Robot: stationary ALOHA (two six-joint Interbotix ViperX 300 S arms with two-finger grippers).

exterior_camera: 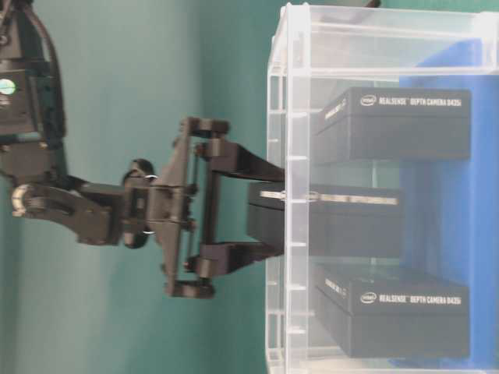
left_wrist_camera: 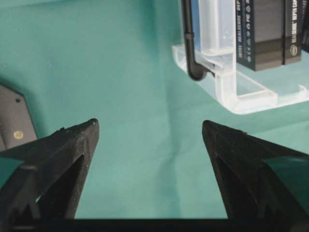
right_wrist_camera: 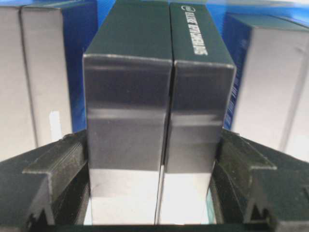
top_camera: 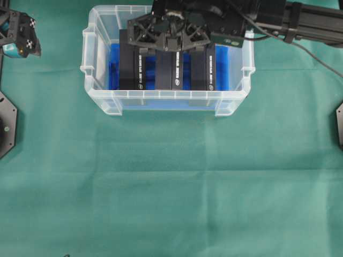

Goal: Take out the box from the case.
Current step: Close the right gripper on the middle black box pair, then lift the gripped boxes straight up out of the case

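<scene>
The clear plastic case [top_camera: 166, 100] stands at the back of the green table with a blue cloth [top_camera: 114, 69] on its bottom. Three black boxes stand in it side by side. My right gripper [top_camera: 170, 38] reaches down to the case and is shut on the middle box [top_camera: 170, 72]. In the right wrist view this box [right_wrist_camera: 145, 96] fills the gap, and both fingers [right_wrist_camera: 63, 164] press its sides. From table level the middle box [exterior_camera: 343, 222] sits nearer the case's open top than its neighbours. My left gripper [left_wrist_camera: 149, 128] hangs open and empty over the cloth, left of the case [left_wrist_camera: 241, 92].
The left box [top_camera: 130, 67] and the right box [top_camera: 203, 69] stand close on either side of the held one. The right gripper's fingers are mostly above the case's rim. Black base plates [top_camera: 6, 123] sit at the table's left and right edges.
</scene>
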